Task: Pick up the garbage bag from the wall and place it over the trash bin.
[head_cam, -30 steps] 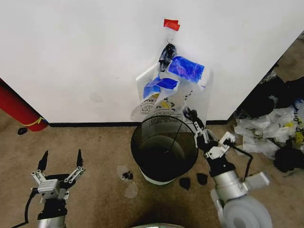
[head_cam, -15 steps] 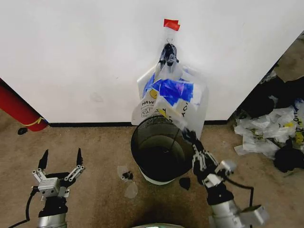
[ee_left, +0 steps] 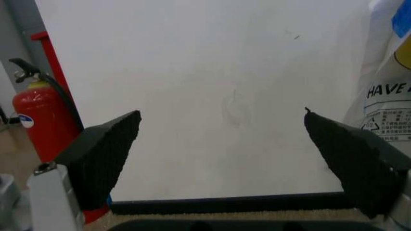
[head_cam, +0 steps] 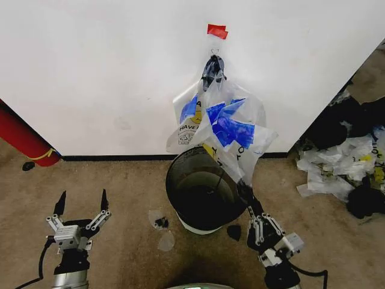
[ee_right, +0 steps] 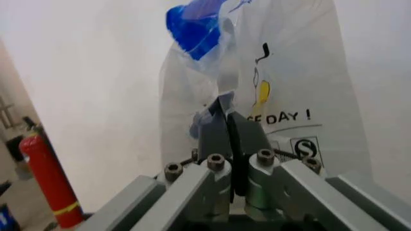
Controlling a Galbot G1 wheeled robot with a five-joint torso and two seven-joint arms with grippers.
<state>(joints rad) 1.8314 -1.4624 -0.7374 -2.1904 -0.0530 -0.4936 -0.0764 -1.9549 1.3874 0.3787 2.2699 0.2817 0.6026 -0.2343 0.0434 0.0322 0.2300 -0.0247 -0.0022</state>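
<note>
The right tool (head_cam: pixel 244 191) was clamped on the garbage bag's (head_cam: pixel 231 129) lower edge, bag hooked on the wall (head_cam: pixel 108 72). Next job, I'd guess: unhooking it toward the trash bin (head_cam: pixel 201 189). The left tool (head_cam: pixel 81 201) sat open.

Bright even light, soft shadows, slight blur

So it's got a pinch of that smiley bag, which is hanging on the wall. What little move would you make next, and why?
Probably draw the right gripper a little farther back and up. Its fingers are shut on the garbage bag, whose top still hangs on the hook above the trash bin. The left gripper sits open, off to the side.
</note>
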